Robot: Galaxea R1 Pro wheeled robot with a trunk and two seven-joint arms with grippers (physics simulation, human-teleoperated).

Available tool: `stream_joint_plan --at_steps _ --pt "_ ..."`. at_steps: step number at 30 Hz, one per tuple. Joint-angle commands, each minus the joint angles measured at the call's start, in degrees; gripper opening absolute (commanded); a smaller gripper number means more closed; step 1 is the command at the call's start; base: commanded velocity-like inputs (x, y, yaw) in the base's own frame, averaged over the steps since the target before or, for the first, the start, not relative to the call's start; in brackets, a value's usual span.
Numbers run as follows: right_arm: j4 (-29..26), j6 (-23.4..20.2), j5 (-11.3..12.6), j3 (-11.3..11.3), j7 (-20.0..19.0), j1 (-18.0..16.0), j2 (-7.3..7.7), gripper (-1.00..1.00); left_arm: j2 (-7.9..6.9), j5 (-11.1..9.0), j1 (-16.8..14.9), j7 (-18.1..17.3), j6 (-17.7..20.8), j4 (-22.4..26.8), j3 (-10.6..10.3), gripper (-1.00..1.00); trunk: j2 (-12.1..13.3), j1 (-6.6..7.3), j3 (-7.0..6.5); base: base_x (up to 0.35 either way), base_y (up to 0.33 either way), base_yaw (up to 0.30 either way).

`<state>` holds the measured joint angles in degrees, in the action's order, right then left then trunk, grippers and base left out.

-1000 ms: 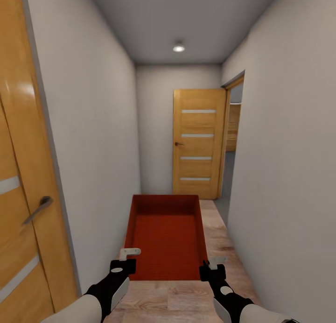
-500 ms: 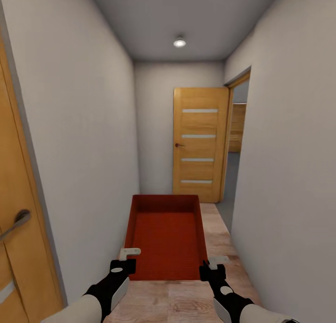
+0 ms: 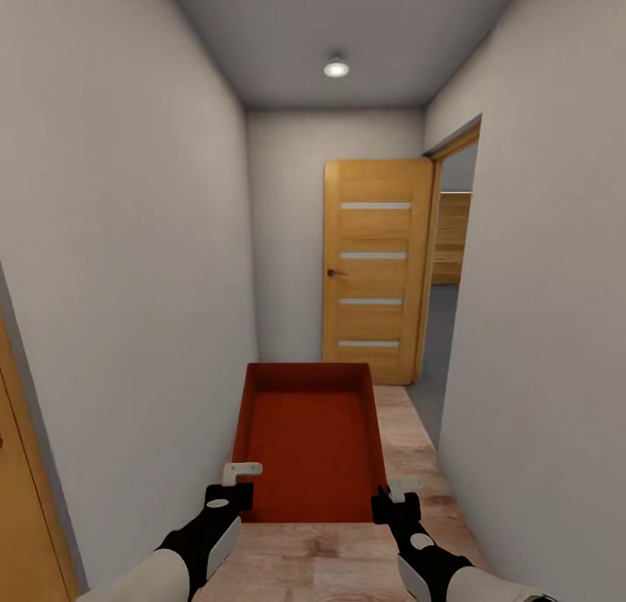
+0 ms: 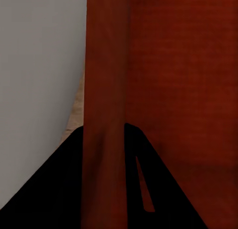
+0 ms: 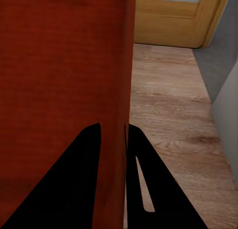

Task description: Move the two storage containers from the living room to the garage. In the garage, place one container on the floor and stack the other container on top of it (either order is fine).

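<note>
Head view: a red bin [image 3: 309,445] is carried down a narrow corridor, low in the centre of the frame, held level above the wood floor [image 3: 409,445]. The left gripper [image 3: 233,483] is clamped on its near left corner and the right gripper [image 3: 393,495] on its near right corner. A wooden door [image 3: 372,280] stands open at the far end, and the opening to its right, at right of centre, shows grey flooring beyond. The carrying step is judged to be in hand; a drive forward and a right turn through that opening appear to be called for next, with the bin kept clear of both walls.

Left wrist view: the bin's thin wall [image 4: 104,90] is pinched between the two dark fingers [image 4: 59,189], which are nearly closed on it.

Right wrist view: the opposite wall [image 5: 121,90] is gripped the same way between the fingers [image 5: 148,189], with plank floor and the door's foot seen beyond.
</note>
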<state>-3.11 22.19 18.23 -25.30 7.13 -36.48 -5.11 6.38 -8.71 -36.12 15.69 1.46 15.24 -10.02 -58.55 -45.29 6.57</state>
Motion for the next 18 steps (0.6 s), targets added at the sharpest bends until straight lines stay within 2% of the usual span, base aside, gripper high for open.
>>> stream_joint_plan --at_steps 1,18 --pt "0.03 -0.04 -0.13 0.60 -0.01 0.01 0.02 -1.00 -1.18 0.10 -0.09 0.57 0.21 0.85 3.95 -1.00 -0.06 -0.04 0.10 0.323 0.000 0.000" --pt "0.03 -0.04 -0.13 0.60 -0.01 0.01 0.02 -1.00 -1.10 0.09 -0.09 0.57 0.21 0.85 3.95 -1.00 -0.06 -0.04 0.10 0.323 0.000 0.000"
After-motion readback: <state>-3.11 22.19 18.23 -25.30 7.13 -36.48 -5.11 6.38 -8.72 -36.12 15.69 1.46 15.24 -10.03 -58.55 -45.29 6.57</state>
